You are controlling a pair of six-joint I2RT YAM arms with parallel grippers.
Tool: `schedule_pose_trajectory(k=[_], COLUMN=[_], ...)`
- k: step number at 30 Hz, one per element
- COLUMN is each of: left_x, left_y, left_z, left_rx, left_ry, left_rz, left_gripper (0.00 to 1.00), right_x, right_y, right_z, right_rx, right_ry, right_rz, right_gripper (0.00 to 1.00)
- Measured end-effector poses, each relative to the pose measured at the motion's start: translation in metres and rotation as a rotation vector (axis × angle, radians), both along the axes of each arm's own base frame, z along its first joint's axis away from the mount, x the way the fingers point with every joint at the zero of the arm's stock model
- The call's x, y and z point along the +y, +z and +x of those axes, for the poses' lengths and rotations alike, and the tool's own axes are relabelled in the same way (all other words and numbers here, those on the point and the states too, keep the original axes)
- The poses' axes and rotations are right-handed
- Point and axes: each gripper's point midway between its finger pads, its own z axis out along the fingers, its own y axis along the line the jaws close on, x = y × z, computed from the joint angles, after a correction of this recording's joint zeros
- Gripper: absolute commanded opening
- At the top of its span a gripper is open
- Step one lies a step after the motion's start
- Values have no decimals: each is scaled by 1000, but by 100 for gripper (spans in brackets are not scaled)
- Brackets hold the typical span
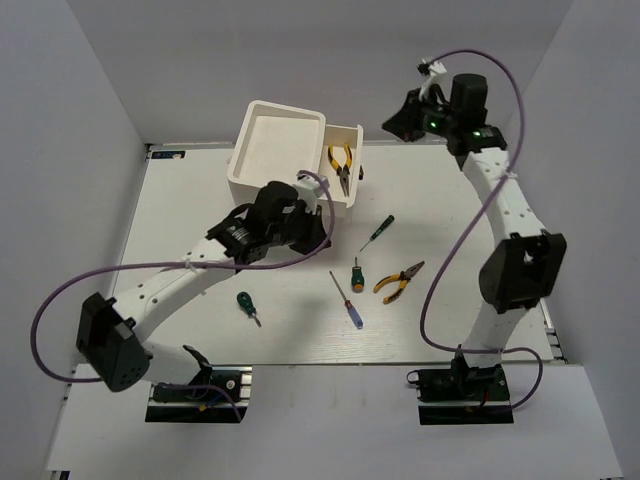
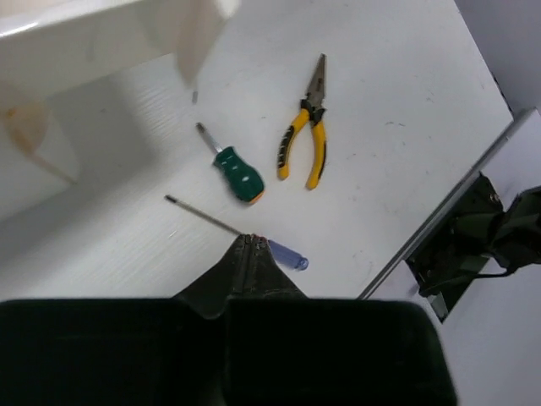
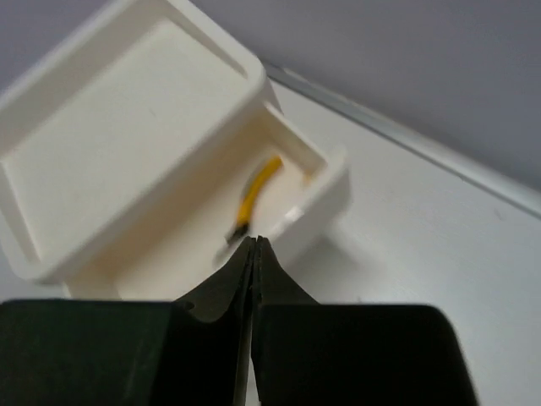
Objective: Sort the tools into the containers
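A white cabinet (image 1: pixel 275 150) stands at the back with one drawer (image 1: pixel 343 201) pulled out; pliers (image 1: pixel 340 168) lie in it. On the table lie a dark thin screwdriver (image 1: pixel 377 232), a stubby green screwdriver (image 1: pixel 356 274), a blue thin screwdriver (image 1: pixel 348 300), pliers (image 1: pixel 398 282) and a second green screwdriver (image 1: pixel 247 307). My left gripper (image 1: pixel 324 236) is shut and empty beside the drawer; its view shows the blue screwdriver (image 2: pixel 288 255), green screwdriver (image 2: pixel 237 172) and pliers (image 2: pixel 304 139) beyond its tips (image 2: pixel 252 240). My right gripper (image 1: pixel 393 128) is shut, raised to the right of the drawer (image 3: pixel 325 199) and its pliers (image 3: pixel 258 190).
Purple cables loop from both arms over the table sides. White walls enclose the table on three sides. The right arm's base mount (image 2: pixel 473 233) shows past the table's near edge. The cabinet's underside (image 2: pixel 84 42) hangs at the top of the left wrist view.
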Motion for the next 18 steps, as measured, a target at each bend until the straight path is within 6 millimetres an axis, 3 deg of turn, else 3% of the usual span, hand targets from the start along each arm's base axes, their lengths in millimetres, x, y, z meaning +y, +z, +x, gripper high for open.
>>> schedule_pose_trajectory(k=[2,3,4,5,6,8,9,10,11,14,18], left_x=[-17,-28,-39,-50,-63,-85,-96,-108,-118,-136,-143], left_y=[-3,-6,-10,-15,-22,-34,-42,-50,-59,-87,-132], left_z=[1,0,-1,-4,-8,-14,-18,-22,-26,-39,-41], left_rx=[3,4,2,9,15,21,23,24,24,34,57], left_ry=[-58,-94,-136,-175,-219,-291,-330,-370,-404,-479,-517], left_rz=[15,27,41,56,75,106,127,146,164,222,313], left_gripper=[16,35,43,50,57,58,58,58,58,58,58], right_x=[-32,-52,-66,-83,-96,-115,-123,-130,-137,-161,-181], right_y=[-10,-21,-30,-43,-60,-95,-115,-137,-155,-197,-208], right_z=[-16,-29,-41,-56,-74,-108,-126,-142,-156,-191,-211], right_rx=[4,20,50,69,102,195,261,327,383,537,604], right_ry=[-51,-79,-100,-111,-105,-81,-66,-54,-49,-78,-137], right_rz=[-103,-166,-210,-271,-330,-417,-449,-472,-492,-503,-489], right_gripper=[3,59,69,73,70,53,40,20,13,10,14])
